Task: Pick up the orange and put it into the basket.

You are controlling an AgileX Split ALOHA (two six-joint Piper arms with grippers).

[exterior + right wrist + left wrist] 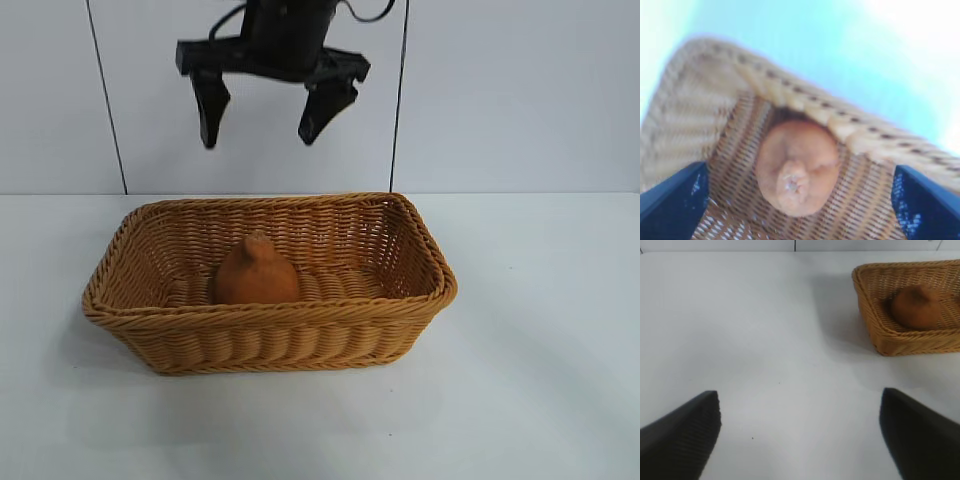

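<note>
The brownish-orange orange [255, 272] sits upright inside the tan wicker basket [270, 345] at the middle of the white table, near the basket's front wall. My right gripper [258, 140] hangs open and empty well above the basket, straight over the orange. In the right wrist view the orange [797, 165] lies on the basket's woven floor below the rim [790, 95], between my open gripper's [800, 170] fingers. My left gripper [800, 400] is open and empty over bare table; its view shows the basket [875, 315] and the orange [915, 307] farther off.
The white table [540, 380] spreads around the basket on all sides. A white panelled wall [500, 90] with dark seams stands behind it. The left arm is outside the exterior view.
</note>
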